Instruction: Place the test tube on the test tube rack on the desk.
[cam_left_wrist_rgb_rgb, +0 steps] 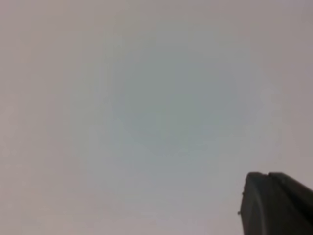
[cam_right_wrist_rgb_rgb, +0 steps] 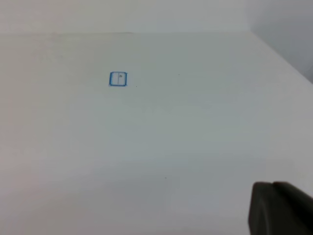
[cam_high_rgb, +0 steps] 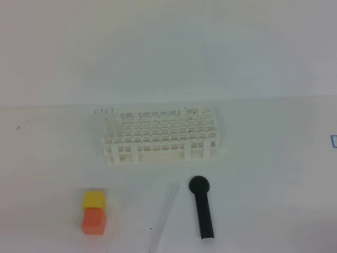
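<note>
The test tube [cam_high_rgb: 162, 216] lies flat on the desk [cam_high_rgb: 263, 174] near the front edge, slanting from upper right to lower left, faint and nearly see-through. The white test tube rack [cam_high_rgb: 160, 136] stands behind it at the middle of the desk. Neither gripper shows in the exterior high view. In the left wrist view only a dark finger [cam_left_wrist_rgb_rgb: 276, 205] sits at the lower right over bare white surface. The right wrist view likewise shows one dark finger [cam_right_wrist_rgb_rgb: 281, 208] in the lower right corner. Both grippers are shut and nothing shows in them.
A black round-headed stick [cam_high_rgb: 202, 208] lies just right of the tube. A yellow block [cam_high_rgb: 94, 200] and an orange block [cam_high_rgb: 95, 221] sit at the front left. A small blue square mark [cam_right_wrist_rgb_rgb: 118, 79] is on the desk at the right. The desk's far-right corner shows in the right wrist view.
</note>
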Controlling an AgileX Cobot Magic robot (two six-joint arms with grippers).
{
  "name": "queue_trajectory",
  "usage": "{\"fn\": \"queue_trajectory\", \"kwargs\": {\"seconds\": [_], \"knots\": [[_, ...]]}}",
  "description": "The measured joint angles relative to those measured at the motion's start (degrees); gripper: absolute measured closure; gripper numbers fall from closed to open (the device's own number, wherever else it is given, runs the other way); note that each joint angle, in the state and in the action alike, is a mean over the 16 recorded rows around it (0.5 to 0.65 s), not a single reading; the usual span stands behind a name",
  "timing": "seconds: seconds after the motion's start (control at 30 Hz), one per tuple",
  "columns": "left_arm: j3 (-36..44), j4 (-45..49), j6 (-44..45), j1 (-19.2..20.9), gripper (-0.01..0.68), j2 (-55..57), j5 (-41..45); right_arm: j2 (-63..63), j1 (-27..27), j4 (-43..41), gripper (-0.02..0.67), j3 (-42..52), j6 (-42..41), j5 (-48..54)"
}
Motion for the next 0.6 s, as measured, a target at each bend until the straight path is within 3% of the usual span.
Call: {"fn": "queue_trajectory", "kwargs": {"seconds": [0.33, 0.47, 0.6], "knots": [[-15.75, 52.03, -36.85, -2.04, 0.673, 10.45, 3.32, 0.00, 0.00, 0.00, 0.650, 0.00, 0.00, 0.00], [-20.68, 72.84, -51.23, -3.21, 0.674, 20.18, 0.26, 0.00, 0.00, 0.00, 0.650, 0.00, 0.00, 0.00], [-24.02, 87.66, -62.11, -4.23, 0.674, 31.34, -5.54, 0.00, 0.00, 0.00, 0.650, 0.00, 0.00, 0.00]]}}
